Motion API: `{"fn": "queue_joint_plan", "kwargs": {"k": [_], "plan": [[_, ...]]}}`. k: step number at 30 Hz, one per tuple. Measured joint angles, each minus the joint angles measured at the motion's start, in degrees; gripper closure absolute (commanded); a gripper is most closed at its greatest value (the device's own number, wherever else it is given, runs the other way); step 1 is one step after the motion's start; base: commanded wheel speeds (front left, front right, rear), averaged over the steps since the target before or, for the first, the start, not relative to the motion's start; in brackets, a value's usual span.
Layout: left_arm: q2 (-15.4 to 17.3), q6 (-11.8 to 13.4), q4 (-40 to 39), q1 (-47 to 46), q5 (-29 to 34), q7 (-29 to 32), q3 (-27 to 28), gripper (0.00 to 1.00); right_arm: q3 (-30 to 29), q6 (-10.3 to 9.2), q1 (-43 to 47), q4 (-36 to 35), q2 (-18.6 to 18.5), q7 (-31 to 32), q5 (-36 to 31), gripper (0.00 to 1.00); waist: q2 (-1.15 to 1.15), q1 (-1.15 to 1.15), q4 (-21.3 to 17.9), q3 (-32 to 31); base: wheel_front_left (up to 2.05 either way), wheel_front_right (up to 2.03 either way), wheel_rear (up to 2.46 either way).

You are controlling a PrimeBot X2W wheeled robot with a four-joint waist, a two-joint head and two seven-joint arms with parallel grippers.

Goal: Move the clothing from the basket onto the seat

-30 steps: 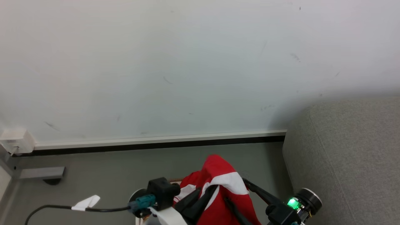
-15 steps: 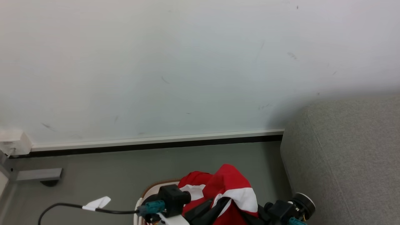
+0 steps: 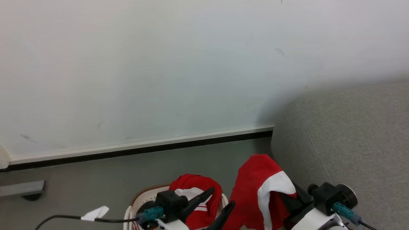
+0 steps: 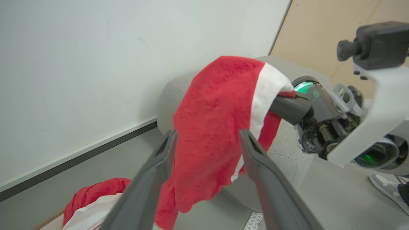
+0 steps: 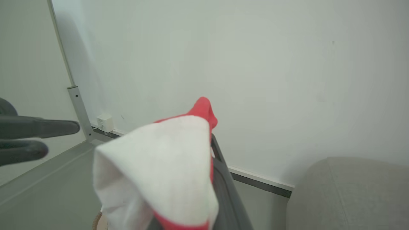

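right gripper (image 3: 289,196) clamps clothing (image 3: 255,179) aloft beside seat (image 3: 351,134) edge | left gripper (image 4: 208,132) wide, empty | basket (image 3: 145,192) below

- Light soft and even in every view; no glare; no hard highlights
- wall (image 3: 159,64) behind the seat (image 3: 351,137) bright, faint green-grey cast; broad soft shadow on it just above and left of the seat's corner
- floor (image 3: 96,175) left of the seat dimmer, flat grey
- right wrist view: clothing (image 5: 153,172) left of the seat close to the lens, out of focus; white panel washed pale
- left wrist view: green lamp (image 4: 303,87) glows before the seat; fabric weave crisp
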Motion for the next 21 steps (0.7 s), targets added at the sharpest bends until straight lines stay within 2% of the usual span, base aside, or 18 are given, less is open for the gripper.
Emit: {"fn": "queue_joint_plan", "kwargs": {"k": [15, 21], "plan": [[-2.5, 0.2, 2.2, 0.1, 0.7, -2.5, -1.2, 0.0, -9.9, 0.0, 4.5, -4.3, -2.3, 0.0, -2.4, 1.0, 0.0, 0.0, -10.7, 1.2, 0.0, 0.0, 0.0], [-3.2, 0.0, 2.8, 0.0, 0.8, -2.9, -1.5, 0.0, -11.5, 0.0, 5.6, -5.1, -2.5, 0.0, -3.0, 1.0, 0.0, 0.0, -13.1, 1.2, 0.0, 0.0, 0.0]]}}
